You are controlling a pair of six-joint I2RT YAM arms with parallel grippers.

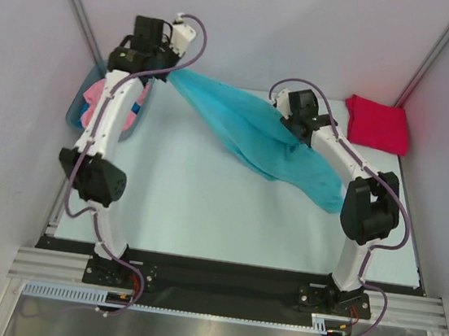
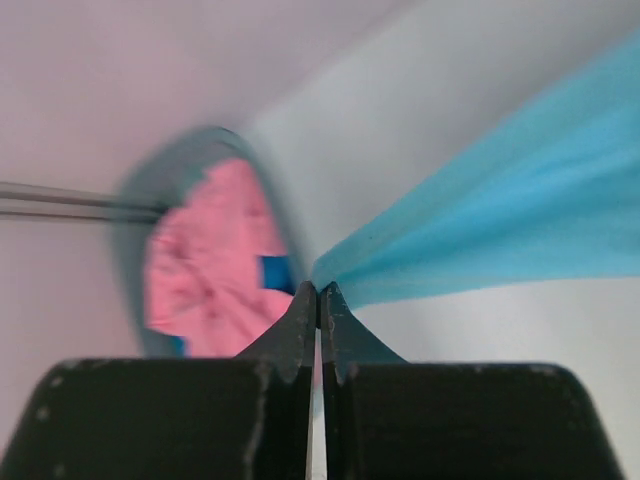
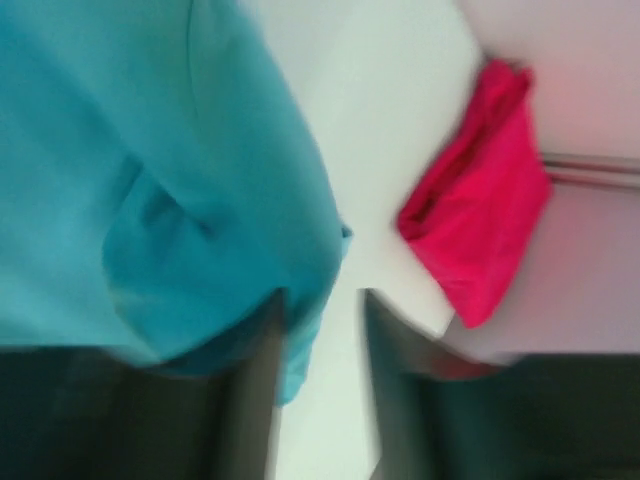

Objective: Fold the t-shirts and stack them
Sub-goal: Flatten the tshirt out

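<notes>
Turquoise shirt (image 1: 245, 130) over pale table (image 1: 187, 204): left gripper (image 2: 319, 290) clamps it, right gripper (image 3: 322, 300) seemingly released.

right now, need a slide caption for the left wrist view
Left gripper pinched shut on a stretched turquoise t-shirt, with a pink t-shirt in the grey-blue tub behind.

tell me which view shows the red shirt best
The top external view: the folded red shirt lies whole and sharp in the far right corner. The right wrist view shows it blurred. The left wrist view misses it.
</notes>
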